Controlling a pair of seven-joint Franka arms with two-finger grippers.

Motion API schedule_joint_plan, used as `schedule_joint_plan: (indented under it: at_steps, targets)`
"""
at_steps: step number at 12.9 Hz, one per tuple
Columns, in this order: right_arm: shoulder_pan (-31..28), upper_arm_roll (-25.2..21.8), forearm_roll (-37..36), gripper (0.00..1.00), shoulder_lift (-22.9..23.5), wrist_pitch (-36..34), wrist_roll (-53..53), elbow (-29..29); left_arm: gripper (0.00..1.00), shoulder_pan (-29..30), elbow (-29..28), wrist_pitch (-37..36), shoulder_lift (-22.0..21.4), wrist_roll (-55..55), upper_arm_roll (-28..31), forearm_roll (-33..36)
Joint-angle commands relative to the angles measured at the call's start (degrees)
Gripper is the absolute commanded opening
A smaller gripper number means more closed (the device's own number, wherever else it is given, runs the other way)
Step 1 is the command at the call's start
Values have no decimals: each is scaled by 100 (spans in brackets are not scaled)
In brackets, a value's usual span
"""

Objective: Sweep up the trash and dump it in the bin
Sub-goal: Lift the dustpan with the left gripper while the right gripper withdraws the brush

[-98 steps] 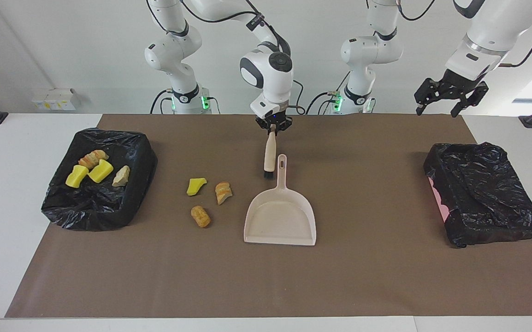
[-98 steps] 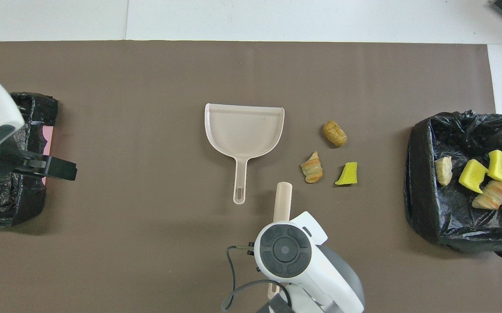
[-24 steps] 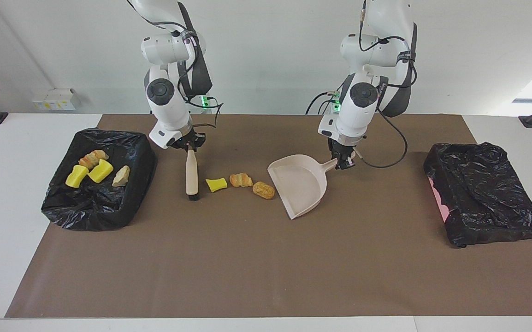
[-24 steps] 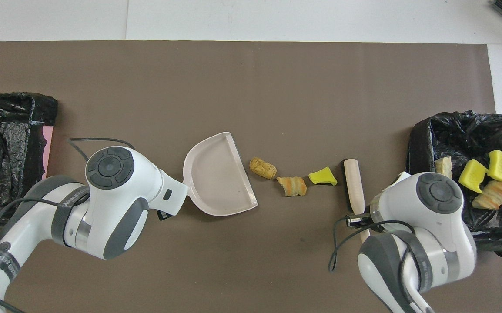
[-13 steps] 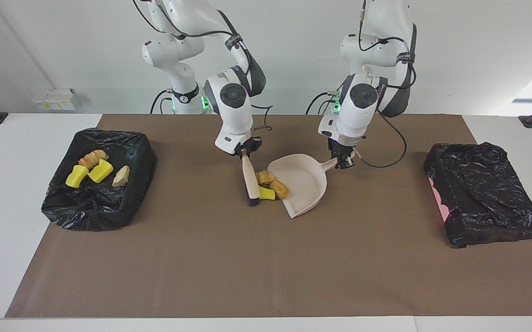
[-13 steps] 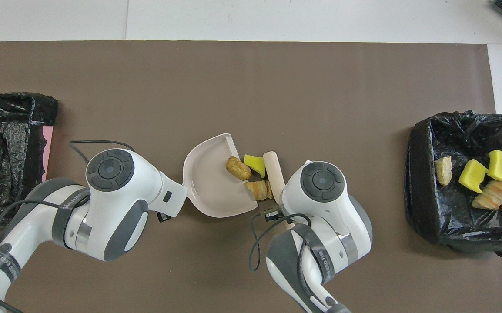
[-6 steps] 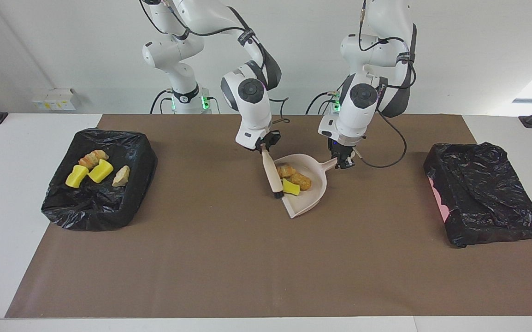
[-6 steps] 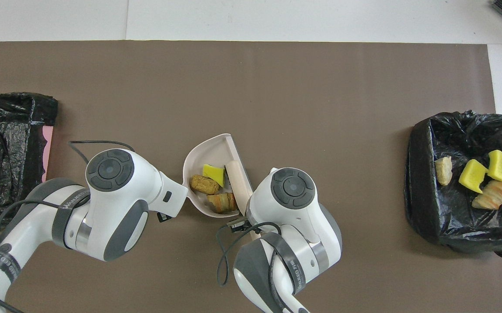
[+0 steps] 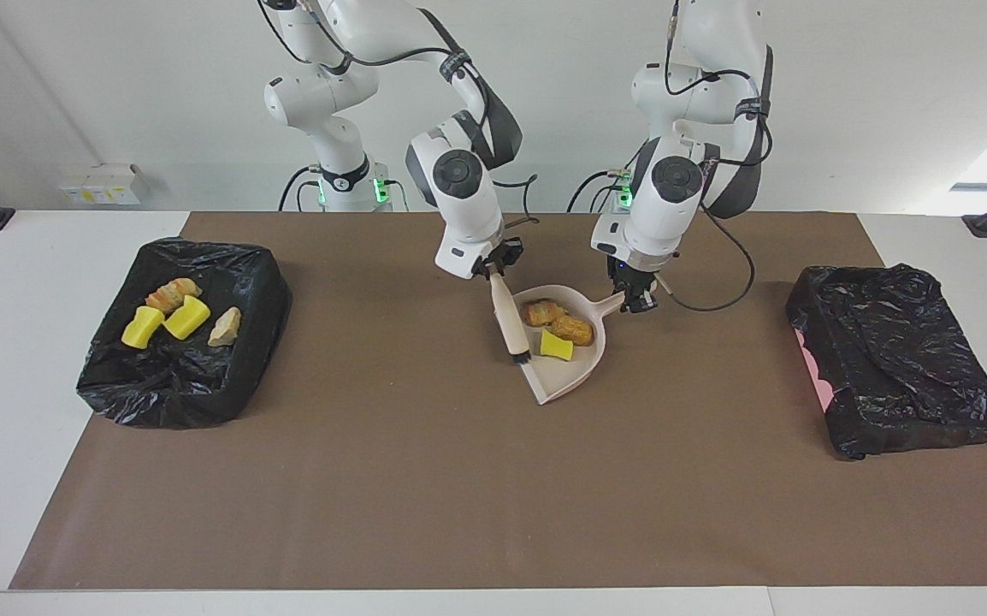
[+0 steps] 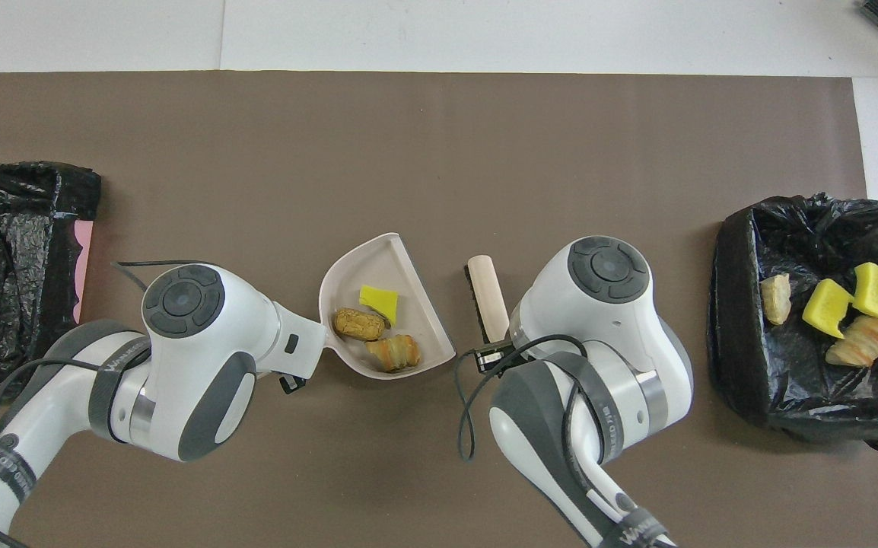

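Brown mat [image 9: 459,479] covers white table [image 9: 32,257]; left fingers [image 9: 635,299] grasp dustpan [image 9: 575,372], right fingers [image 9: 493,267] brush [image 9: 511,325].

One camera looks from high across the table toward the robots; the other looks steeply down from above them. Both share the brown paper mat [image 9: 493,479] [image 10: 439,137].

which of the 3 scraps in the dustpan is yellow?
The sponge chunk, the scrap in the dustpan farthest from the robots. The two scraps nearer the robots are tan-orange lumps.
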Motion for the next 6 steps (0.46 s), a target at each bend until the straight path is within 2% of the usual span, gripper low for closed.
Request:
schedule_joint_plan:
  at_steps: [1, 3, 6]
  targets:
    - [-15, 34, -261, 0, -287, -233, 133, -40, 0, 6, -118, 157, -124, -971, 48, -40]
    - [107, 69, -454, 0, -402, -304, 799, -13, 0, 50, -12, 104, -158, -1447, 57, -40]
    - [573, 104, -631, 0, -569, -479, 1715, 75, 0, 505, 286, 43, -351, -1528, 57, -40]
